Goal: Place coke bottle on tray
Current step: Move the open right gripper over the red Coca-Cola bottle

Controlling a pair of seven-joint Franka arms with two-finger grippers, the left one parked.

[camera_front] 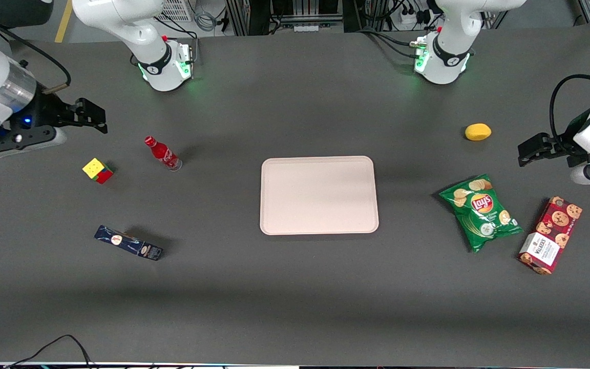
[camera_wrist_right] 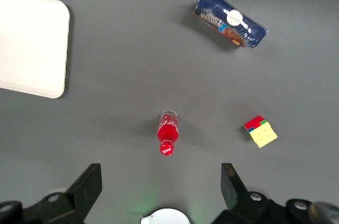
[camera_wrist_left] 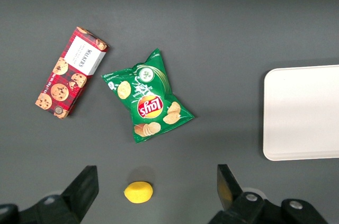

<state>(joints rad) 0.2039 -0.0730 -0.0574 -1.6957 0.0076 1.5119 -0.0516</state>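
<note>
one coke bottle (camera_front: 163, 152) stands on the desk, apart from the tray (camera_front: 319, 195).
light, rigid and slick, i judge; i'd grip mid-body, below the cap. my gripper (camera_front: 86, 117) hangs nearby, fingers spread, holding nothing.

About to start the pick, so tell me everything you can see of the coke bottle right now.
The coke bottle is small, slim and red, with a red cap, white script on its label and a clear base. It stands upright on the dark table, apart from everything else. The Rubik's cube sits beside it toward the working arm's end; the tray lies toward the parked arm's end. The gripper hangs open above the table, not touching it.
</note>
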